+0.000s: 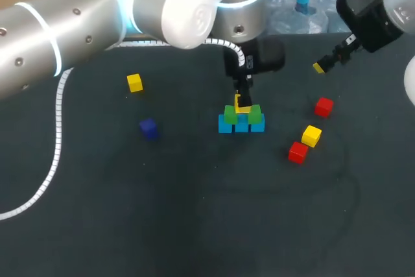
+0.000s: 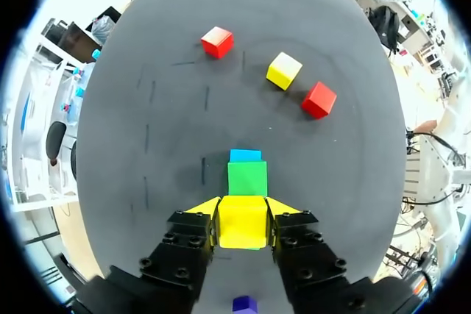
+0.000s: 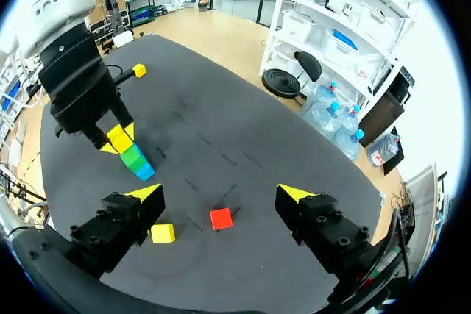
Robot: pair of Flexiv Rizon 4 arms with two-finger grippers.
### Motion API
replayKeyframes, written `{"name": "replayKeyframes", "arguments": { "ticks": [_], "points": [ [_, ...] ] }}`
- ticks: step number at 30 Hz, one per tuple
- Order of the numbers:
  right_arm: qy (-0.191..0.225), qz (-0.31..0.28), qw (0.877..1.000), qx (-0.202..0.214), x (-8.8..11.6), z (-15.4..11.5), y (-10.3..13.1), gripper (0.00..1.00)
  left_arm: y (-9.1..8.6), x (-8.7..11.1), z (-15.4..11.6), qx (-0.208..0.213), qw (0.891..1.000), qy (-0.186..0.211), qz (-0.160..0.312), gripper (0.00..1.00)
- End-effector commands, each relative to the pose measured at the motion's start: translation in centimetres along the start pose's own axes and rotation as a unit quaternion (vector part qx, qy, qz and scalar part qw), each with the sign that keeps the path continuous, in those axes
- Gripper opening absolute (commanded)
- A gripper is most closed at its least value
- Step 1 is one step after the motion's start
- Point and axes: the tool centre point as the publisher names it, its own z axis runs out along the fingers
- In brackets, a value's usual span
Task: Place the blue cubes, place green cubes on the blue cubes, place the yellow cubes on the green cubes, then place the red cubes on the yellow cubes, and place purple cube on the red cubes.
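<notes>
Yellow cube (image 1: 242,103), small, solid-coloured and hard-edged, is sitting clenched in the left tool (image 1: 242,100), right at the stack.

Head view: the left tool is hanging over two small green cubes (image 1: 231,115), which are resting on a row of light-blue cubes (image 1: 241,125) on the dark matte counter (image 1: 194,212). The held cube is lining up over the seam between the greens; touching or just clear of them, I cannot tell. The right tool (image 1: 320,66) is standing well apart, toward the far right.

Left wrist view: both fingers (image 2: 208,215) are pressing the yellow cube (image 2: 241,220) from two sides. One green cube (image 2: 246,178) is showing just ahead of and beneath it, with a light-blue cube (image 2: 245,155) beyond. Judging by this, the drop is calling for straight-down travel and no sideways shift.

Right wrist view: the right tool (image 3: 219,195) is standing released, gripping nothing; a loose red cube (image 3: 221,218) is lying on the counter under the gap. The stack is lying well ahead and off to one side, so the left arm is the nearer one.
</notes>
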Motion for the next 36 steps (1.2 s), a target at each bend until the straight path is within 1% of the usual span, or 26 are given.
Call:
{"name": "replayKeyframes", "arguments": {
  "ticks": [1,3,6,8,11,13,14,15,16,19,20,21,22,25,28,30,32,35,36],
  "points": [
    [0.000,0.001,1.000,0.003,0.1,0.0,0.1,1.00,-0.2,0.2,0.0,-0.002,1.000,-0.004,-0.003,0.33],
    [0.000,0.001,1.000,0.003,0.1,0.0,0.1,1.00,-0.3,0.1,0.1,0.000,1.000,-0.005,-0.004,0.36],
    [0.000,0.001,1.000,0.003,0.1,0.0,0.1,1.00,-0.3,0.1,0.1,0.000,1.000,-0.007,-0.004,0.44],
    [0.000,0.001,1.000,0.003,0.1,0.0,0.1,1.00,-0.3,0.1,0.1,0.000,1.000,-0.007,-0.004,0.45],
    [0.000,0.001,1.000,0.003,0.1,0.0,0.1,1.00,-0.3,0.0,0.2,0.000,1.000,-0.008,-0.004,0.49],
    [0.000,0.001,1.000,0.003,0.1,0.0,0.1,1.00,-0.3,0.0,0.1,-0.001,1.000,-0.008,-0.004,0.50],
    [0.000,0.001,1.000,0.003,0.1,0.0,0.1,1.00,-0.3,0.0,0.1,-0.001,1.000,-0.008,-0.004,0.54],
    [0.000,0.001,1.000,0.003,0.1,0.0,0.1,1.00,-0.3,0.0,0.1,-0.001,1.000,-0.008,-0.004,0.68],
    [0.000,0.001,1.000,0.003,0.1,0.0,0.1,1.00,-0.3,0.0,0.1,-0.001,1.000,-0.008,-0.004,0.75],
    [0.000,0.001,1.000,0.003,0.1,0.0,0.1,1.00,-0.3,-0.1,-0.4,0.001,1.000,-0.013,-0.007,0.82],
    [0.000,0.001,1.000,0.003,0.1,0.0,0.1,1.00,-0.3,0.0,-0.8,0.004,1.000,-0.016,-0.010,0.91],
    [0.000,0.001,1.000,0.003,0.1,0.0,0.1,1.00,-0.5,0.0,-1.4,0.016,1.000,-0.022,-0.012,1.00],
    [0.000,0.001,1.000,0.003,0.1,0.0,0.1,1.00,-0.7,0.0,-1.8,0.023,0.999,-0.028,-0.013,1.00],
    [0.000,0.001,1.000,0.003,0.1,0.0,0.1,1.00,-1.2,0.2,-4.2,0.039,0.998,-0.055,-0.021,1.00],
    [0.000,0.001,1.000,0.003,0.1,0.0,0.1,1.00,-1.4,1.1,-6.8,0.041,0.995,-0.080,-0.033,1.00],
    [0.000,0.001,1.000,0.003,0.1,0.0,0.1,1.00,-1.1,2.3,-8.0,0.037,0.994,-0.091,-0.048,1.00],
    [0.000,0.001,1.000,0.003,0.1,0.0,0.1,1.00,-0.4,3.9,-9.1,0.013,0.992,-0.100,-0.069,1.00],
    [0.000,0.001,1.000,0.003,0.1,0.0,0.1,1.00,1.0,6.9,-9.7,-0.026,0.990,-0.092,-0.107,1.00],
    [0.000,0.001,1.000,0.003,0.1,0.0,0.1,1.00,1.5,8.0,-9.8,-0.031,0.987,-0.093,-0.127,1.00]
  ]
}}
